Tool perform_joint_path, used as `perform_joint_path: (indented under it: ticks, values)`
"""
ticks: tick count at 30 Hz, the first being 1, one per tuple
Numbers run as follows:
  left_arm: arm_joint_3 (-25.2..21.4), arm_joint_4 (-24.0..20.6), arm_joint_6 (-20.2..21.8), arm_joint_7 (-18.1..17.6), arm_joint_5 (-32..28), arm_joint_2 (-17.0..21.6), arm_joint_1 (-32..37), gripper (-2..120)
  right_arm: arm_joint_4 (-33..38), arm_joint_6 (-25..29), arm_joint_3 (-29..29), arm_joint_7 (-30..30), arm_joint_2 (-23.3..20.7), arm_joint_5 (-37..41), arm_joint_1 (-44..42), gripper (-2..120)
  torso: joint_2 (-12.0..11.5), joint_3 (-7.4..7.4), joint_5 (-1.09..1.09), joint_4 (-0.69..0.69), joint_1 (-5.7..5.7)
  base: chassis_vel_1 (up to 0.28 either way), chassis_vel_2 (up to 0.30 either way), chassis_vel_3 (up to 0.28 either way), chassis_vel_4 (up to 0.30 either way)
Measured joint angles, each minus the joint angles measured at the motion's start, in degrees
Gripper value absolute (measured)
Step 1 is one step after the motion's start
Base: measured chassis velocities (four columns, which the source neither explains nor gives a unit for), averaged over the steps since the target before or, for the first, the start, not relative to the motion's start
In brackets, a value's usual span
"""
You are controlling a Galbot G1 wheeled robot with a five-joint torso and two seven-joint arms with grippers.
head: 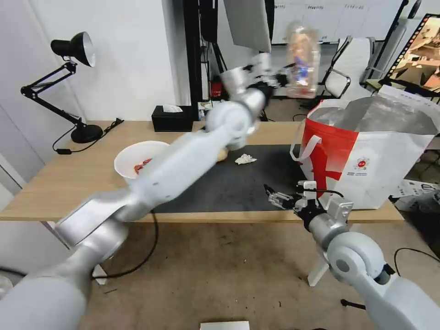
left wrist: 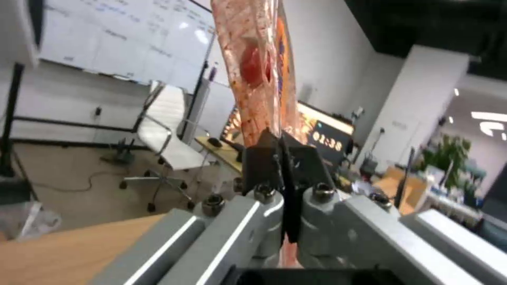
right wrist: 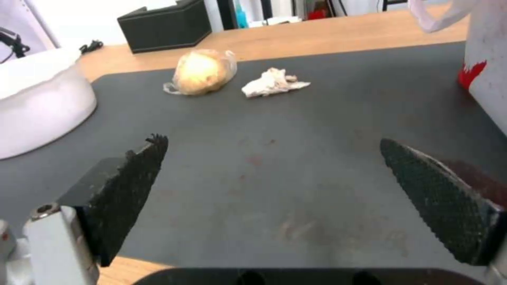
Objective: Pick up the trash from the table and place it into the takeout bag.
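Note:
My left gripper (head: 276,79) is raised high above the table's far side, shut on the edge of the clear clamshell tray (head: 302,59), which hangs upright to the left of the takeout bag's (head: 366,151) open top. In the left wrist view the fingers (left wrist: 264,152) pinch the food-stained tray (left wrist: 253,67). On the dark mat (head: 238,188) lie a crumpled white tissue (head: 245,159) and a tan wrapped lump (right wrist: 203,71). A white bowl (head: 137,158) with red shells sits on the mat's left. My right gripper (head: 275,197) hovers open over the mat's front edge (right wrist: 275,178).
A black tissue box (head: 173,118) stands at the table's (head: 68,178) back edge, and a black desk lamp (head: 75,50) at the back left. An office chair (head: 350,68) is behind the bag. The bag fills the table's right end.

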Motion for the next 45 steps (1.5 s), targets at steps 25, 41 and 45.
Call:
perform_joint_path:
  ticks: [25,41,45]
  values:
    - [8.9,3.9,-3.2,6.9,13.0,-2.5,2.5,5,-0.4,0.0,0.0,-1.0,1.3,-1.6,-0.8,100,0.0,0.0,-0.03,0.02,0.0,0.0,0.0,0.0,0.0]
    - [7.2,-5.7,-3.0,1.3,7.1,1.2,1.1,65,2.1,0.0,3.7,-0.9,1.4,-1.8,-4.5,100,0.0,0.0,-0.03,-0.01,0.0,0.0,0.0,0.0,0.0]
    - [6.4,-13.5,-3.1,-1.3,6.9,8.7,3.5,81,3.0,0.5,4.5,-0.5,1.1,-2.8,-5.3,100,0.0,0.0,-0.05,0.02,0.0,0.0,0.0,0.0,0.0]
